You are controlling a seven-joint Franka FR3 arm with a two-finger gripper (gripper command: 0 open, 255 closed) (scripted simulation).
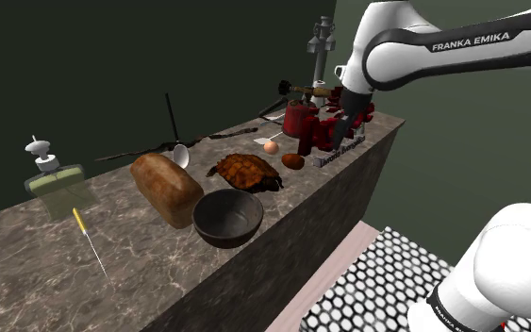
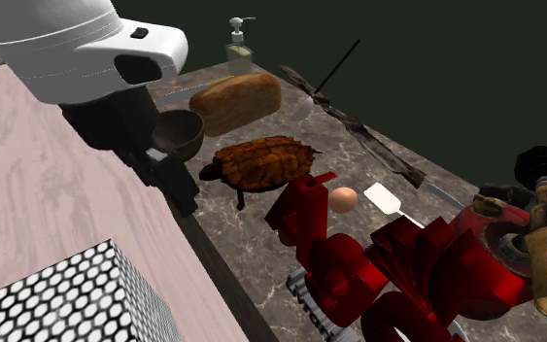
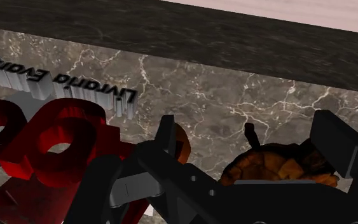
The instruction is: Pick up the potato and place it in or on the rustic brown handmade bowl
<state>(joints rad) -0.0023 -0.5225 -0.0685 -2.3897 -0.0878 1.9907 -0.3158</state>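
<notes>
**Shoulder view.** The long marble counter (image 1: 27, 273) has a bare stretch at the view's lower left. The rest is crowded. The dark brown bowl (image 1: 218, 229) sits right at the front edge, with a bread loaf (image 1: 167, 189) just beside it. Past the bowl is a turtle (image 1: 246, 173). After that comes the small brown potato (image 1: 292, 161), close to the front edge and well apart from the bowl. An egg (image 1: 271, 146) lies near the potato. The arm (image 1: 442, 45) comes in high from the right and bends down. Its black gripper (image 1: 341, 127) hangs over the red things (image 1: 303, 121) at the far end.

**Second exterior view.** The counter's front edge drops to a pale floor (image 2: 38, 194). The bowl (image 2: 188, 141), loaf (image 2: 234, 100), turtle (image 2: 261, 160) and egg (image 2: 344, 199) stand in a row, with little room between them.

**Wrist view.** The gripper (image 3: 247, 127) has its fingers (image 3: 166, 137) spread wide, with nothing between them. The potato (image 3: 182, 145) peeks out behind one finger. I cannot tell if they touch. The turtle (image 3: 279, 167) is near the other finger. Bare marble (image 3: 234, 83) runs on to the counter's edge.
</notes>
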